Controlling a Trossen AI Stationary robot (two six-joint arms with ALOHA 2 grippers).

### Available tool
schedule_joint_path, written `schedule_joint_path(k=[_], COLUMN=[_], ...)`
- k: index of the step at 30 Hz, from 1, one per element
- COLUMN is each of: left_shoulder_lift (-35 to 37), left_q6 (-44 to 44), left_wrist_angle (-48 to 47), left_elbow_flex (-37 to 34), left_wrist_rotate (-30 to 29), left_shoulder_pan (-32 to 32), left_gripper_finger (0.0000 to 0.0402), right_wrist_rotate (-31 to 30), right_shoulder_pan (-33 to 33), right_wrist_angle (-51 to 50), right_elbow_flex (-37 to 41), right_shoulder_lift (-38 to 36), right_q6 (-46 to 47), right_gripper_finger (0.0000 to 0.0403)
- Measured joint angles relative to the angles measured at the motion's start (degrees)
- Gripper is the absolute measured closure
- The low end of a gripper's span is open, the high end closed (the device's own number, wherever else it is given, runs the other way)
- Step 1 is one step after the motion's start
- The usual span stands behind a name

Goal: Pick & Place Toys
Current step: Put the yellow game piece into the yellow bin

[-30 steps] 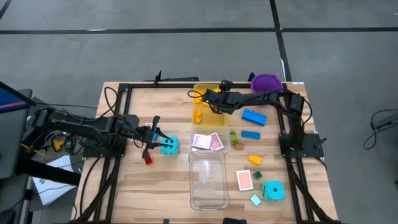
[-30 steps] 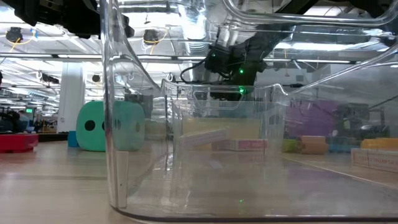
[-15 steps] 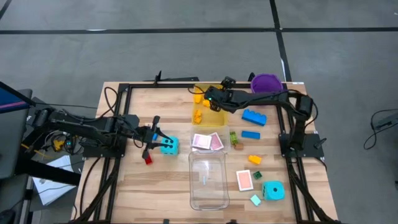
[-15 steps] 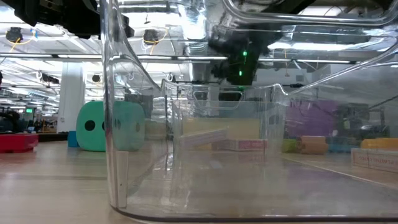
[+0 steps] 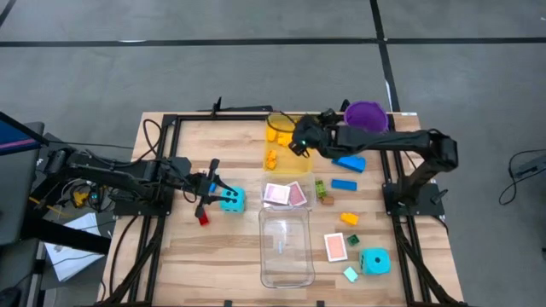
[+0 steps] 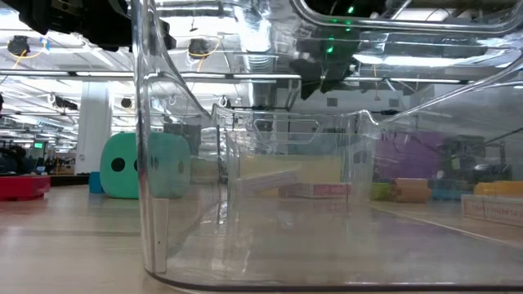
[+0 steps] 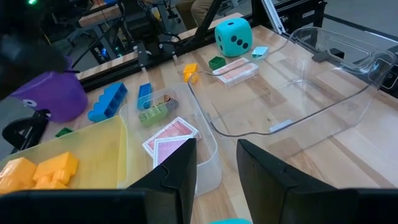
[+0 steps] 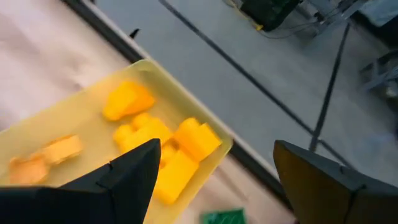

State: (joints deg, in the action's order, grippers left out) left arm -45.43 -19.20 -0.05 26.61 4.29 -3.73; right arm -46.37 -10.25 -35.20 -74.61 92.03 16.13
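Over the yellow tray (image 5: 285, 141), right claw (image 5: 298, 141) hangs wide open, empty; yellow bricks (image 8: 163, 144) lie inside. Left claw (image 5: 215, 189), parted, empty, waits beside a die (image 5: 233, 199). Advise descending squarely on the next counter toy, clear of tray walls.

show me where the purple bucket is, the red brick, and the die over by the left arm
purple bucket (image 5: 366, 113), high view, on its round top.
red brick (image 5: 203, 219), high view, on its top face.
die by the left arm (image 5: 232, 200), high view, on its cyan top face.
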Motion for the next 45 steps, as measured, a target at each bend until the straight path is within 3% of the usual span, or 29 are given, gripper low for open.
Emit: schedule_joint_path(k=[6,12,16,21,25,32,40,45], left_shoulder_lift=[0.00,0.00,0.02,0.00,0.01,0.02,0.01,0.00], left_q6=[0.00,0.02,0.17,0.20,0.20,0.20,0.20,0.19], left_wrist_angle=[-0.94,-1.05,-1.02,-1.04,-1.00,-0.69,-1.08,-1.14], left_elbow_flex=[0.00,-0.02,-0.02,-0.02,-0.03,-0.02,-0.02,-0.02], left_wrist_rotate=[0.00,0.00,0.00,0.00,0.00,0.00,0.00,0.00], left_shoulder_pan=[0.00,0.00,0.00,0.00,0.00,0.00,-0.01,-0.02], left_gripper_finger=[0.0294,0.0294,0.0294,0.0294,0.0294,0.0294,0.0294,0.0294], right_wrist_rotate=[-0.28,-2.60,-4.13,2.02,5.53,4.50,14.96,17.28], right_shoulder_pan=[7.37,16.06,21.99,27.40,31.47,32.10,33.40,36.16], right_wrist_angle=[-11.27,-25.04,-31.47,-39.65,-42.16,-41.62,-42.82,-42.06], right_elbow_flex=[0.00,1.02,2.27,2.25,2.30,2.27,2.27,4.70], right_shoulder_lift=[-1.33,-0.16,0.20,-0.89,-1.30,-1.40,-1.20,-1.20], right_q6=[11.63,34.82,44.76,54.56,56.84,56.97,56.99,57.01], right_gripper_finger=[0.0098,0.0098,0.0098,0.0098,0.0098,0.0098,0.0098,0.0098])
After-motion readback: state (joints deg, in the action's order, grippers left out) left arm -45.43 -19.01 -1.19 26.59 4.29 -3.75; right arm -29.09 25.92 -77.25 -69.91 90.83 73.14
